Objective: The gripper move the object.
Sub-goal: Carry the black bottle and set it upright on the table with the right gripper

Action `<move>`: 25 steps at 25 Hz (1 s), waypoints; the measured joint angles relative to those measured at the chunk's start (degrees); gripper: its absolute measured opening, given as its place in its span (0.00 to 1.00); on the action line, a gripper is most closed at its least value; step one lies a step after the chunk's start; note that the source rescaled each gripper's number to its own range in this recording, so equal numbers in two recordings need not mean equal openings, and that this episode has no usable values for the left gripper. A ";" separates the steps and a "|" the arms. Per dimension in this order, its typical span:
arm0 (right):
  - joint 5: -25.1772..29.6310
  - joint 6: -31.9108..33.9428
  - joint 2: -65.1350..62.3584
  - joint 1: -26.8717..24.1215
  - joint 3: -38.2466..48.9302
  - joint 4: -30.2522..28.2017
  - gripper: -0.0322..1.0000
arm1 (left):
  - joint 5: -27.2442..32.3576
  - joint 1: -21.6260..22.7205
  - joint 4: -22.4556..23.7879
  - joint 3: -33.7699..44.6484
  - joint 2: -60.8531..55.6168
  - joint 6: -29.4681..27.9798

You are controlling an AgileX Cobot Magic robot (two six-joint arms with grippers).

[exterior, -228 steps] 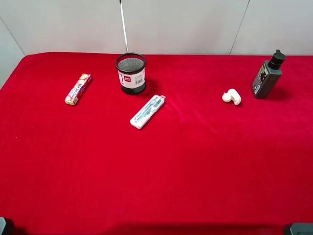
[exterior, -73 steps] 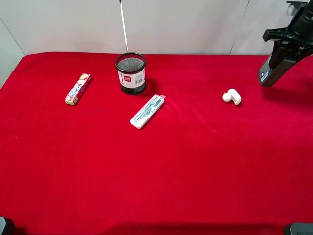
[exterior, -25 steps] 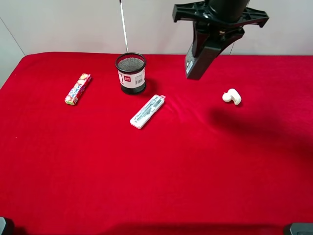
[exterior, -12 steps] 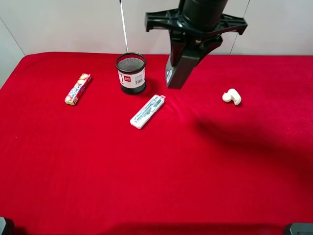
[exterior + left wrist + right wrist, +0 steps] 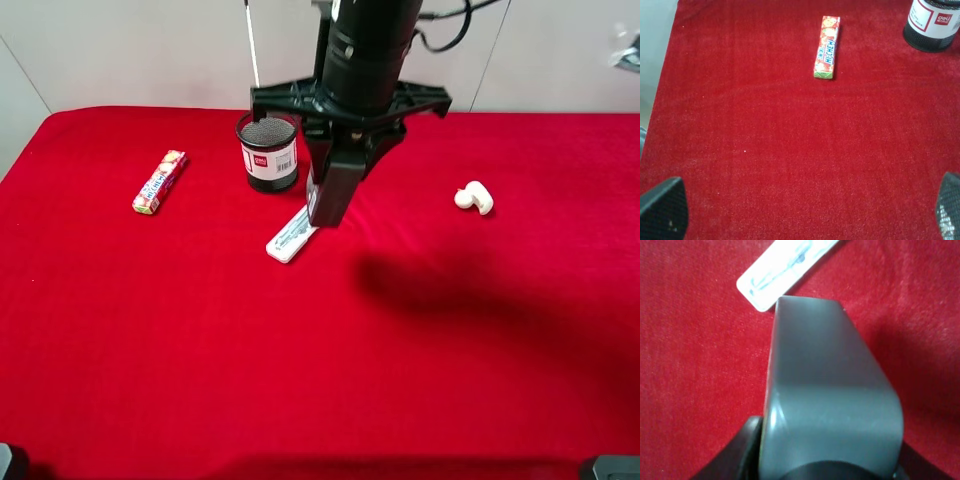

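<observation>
My right gripper point(image 5: 345, 135), a large black cylindrical arm end, is shut on the dark grey bottle point(image 5: 330, 190). It holds the bottle in the air, base down, above the flat white case point(image 5: 291, 239) and just right of the black mesh cup point(image 5: 268, 150). In the right wrist view the bottle's grey shoulder and side fill the middle of the frame, with the white case point(image 5: 785, 270) beyond it. My left gripper's fingertips point(image 5: 660, 210) show spread wide at the corners of the left wrist view, empty over the red cloth.
A candy stick pack point(image 5: 160, 181) lies at the left and shows in the left wrist view point(image 5: 827, 46), as does the mesh cup point(image 5: 932, 25). A small white curved piece point(image 5: 474, 197) lies at the right. A thin rod point(image 5: 253, 55) rises behind the cup.
The right gripper took the bottle from the far right, lifted it, carried it left across the table, and has come lower near the white case. The left arm has not moved.
</observation>
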 joint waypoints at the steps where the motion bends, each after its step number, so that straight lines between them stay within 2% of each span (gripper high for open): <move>1: 0.00 0.02 0.53 0.00 0.00 0.10 0.03 | 0.00 0.00 0.00 0.00 0.00 0.00; 17: -0.13 0.18 10.11 -0.18 0.00 -2.60 0.03 | 0.00 0.00 0.00 0.00 0.00 0.00; 25: -0.55 -0.99 12.04 -1.97 0.00 -4.16 0.03 | 0.00 0.00 0.00 0.00 0.00 0.00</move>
